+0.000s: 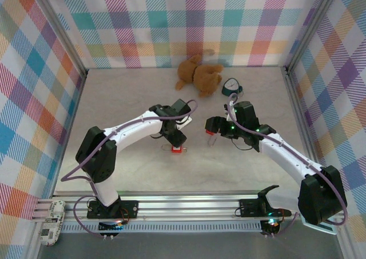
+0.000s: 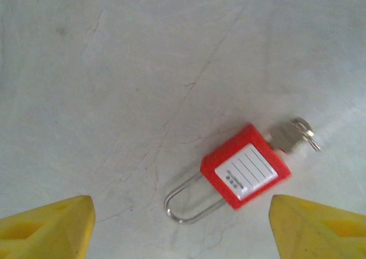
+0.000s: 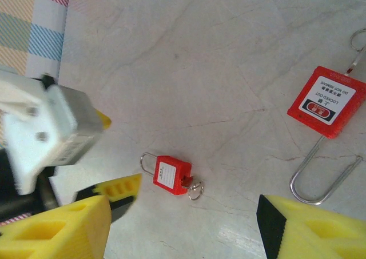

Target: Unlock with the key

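Only the head of the key (image 2: 294,136) shows, its shaft buried diagonally in the padlock (image 2: 245,166), pointing lower-left. The left claw (image 2: 180,231) and right claw (image 3: 183,227) gape empty.

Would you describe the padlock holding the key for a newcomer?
On the table, look under the left gripper. The red padlock there has a silvery key in its base and a lined white label, unlike the warning label on its neighbour.

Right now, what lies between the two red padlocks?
Nothing. The right wrist view shows bare table between the keyed padlock, its key inserted, and the second padlock.
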{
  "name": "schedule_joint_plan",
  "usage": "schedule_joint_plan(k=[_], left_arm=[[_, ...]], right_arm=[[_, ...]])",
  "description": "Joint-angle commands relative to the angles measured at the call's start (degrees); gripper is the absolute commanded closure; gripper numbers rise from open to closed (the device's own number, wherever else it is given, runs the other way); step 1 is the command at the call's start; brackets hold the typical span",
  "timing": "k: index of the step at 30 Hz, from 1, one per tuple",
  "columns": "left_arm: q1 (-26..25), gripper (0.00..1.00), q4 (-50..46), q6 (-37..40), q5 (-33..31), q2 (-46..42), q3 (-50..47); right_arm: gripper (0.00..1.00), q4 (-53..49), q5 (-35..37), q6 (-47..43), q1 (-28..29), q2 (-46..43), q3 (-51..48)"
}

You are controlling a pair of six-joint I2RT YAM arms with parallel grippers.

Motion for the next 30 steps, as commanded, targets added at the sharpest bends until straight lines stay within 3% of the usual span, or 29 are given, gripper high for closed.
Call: schedule_joint_plan(k=[1,13,30], left_arm=[[-0.18,0.25,-12.86,13.85,5.71,5.48,4.89],[-0.10,0.30,0.09,23.27,6.61,7.89,0.43],[0.80,0.44,10.61,23.40,5.50,7.78,-9.46]], right_arm=[[0.31,1.25,-0.37,-0.82,0.14,-0.65,-1.73],[0.29,0.18,-2.26,-1.40,0.11,-2.75,-2.88],[0.28,-1.72,-1.25,-2.40,-0.16,-4.96,-2.87]])
